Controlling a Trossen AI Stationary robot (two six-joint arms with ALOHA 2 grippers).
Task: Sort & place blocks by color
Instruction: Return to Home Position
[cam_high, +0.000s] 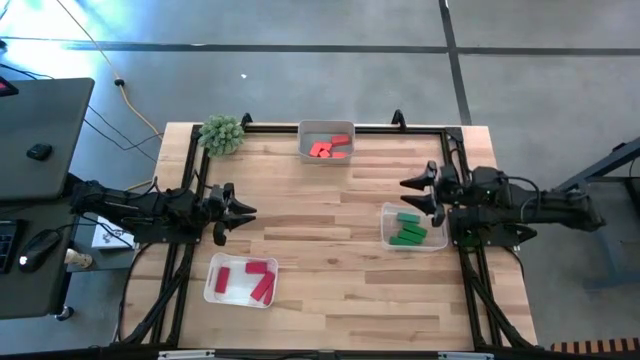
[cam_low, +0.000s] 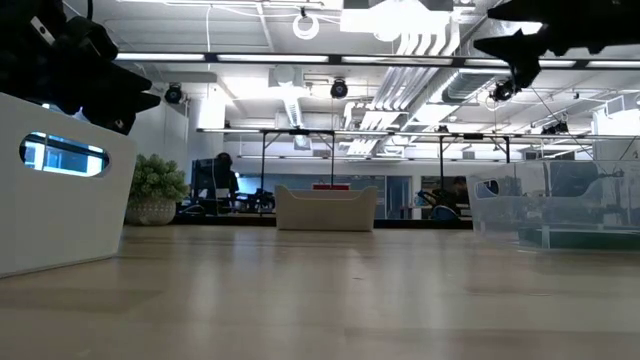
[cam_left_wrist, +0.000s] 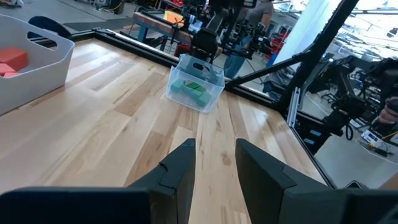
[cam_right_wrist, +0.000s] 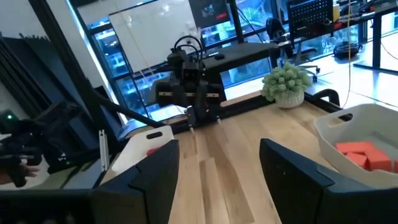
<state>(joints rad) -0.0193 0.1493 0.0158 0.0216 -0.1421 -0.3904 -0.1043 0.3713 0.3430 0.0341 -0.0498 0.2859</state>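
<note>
we read positions on the bench (cam_high: 320, 230) as a clock face in the high view, with 12 o'clock at the far edge.

1. the left end effector (cam_high: 238, 222) hangs at 9 o'clock, raised off the bench. its fingers are released with a narrow gap and grasp nothing.
2. the right end effector (cam_high: 408, 195) hangs at 3 o'clock, raised, beside the far rim of the clear bin (cam_high: 385, 225). its fingers are spread halfway and grasp nothing.
3. the green blocks (cam_high: 408, 230) lie inside the clear bin, near 4 o'clock.
4. the orange-coral blocks (cam_high: 328, 148) lie inside the gray bin (cam_high: 304, 140) at 12 o'clock.
5. the red blocks (cam_high: 252, 280) lie inside the white tray (cam_high: 213, 291) at 7 o'clock.
6. we see no blocks loose on the bench.
7. a green plant ball (cam_high: 222, 133) sits at 11 o'clock, at the bench corner.
</note>
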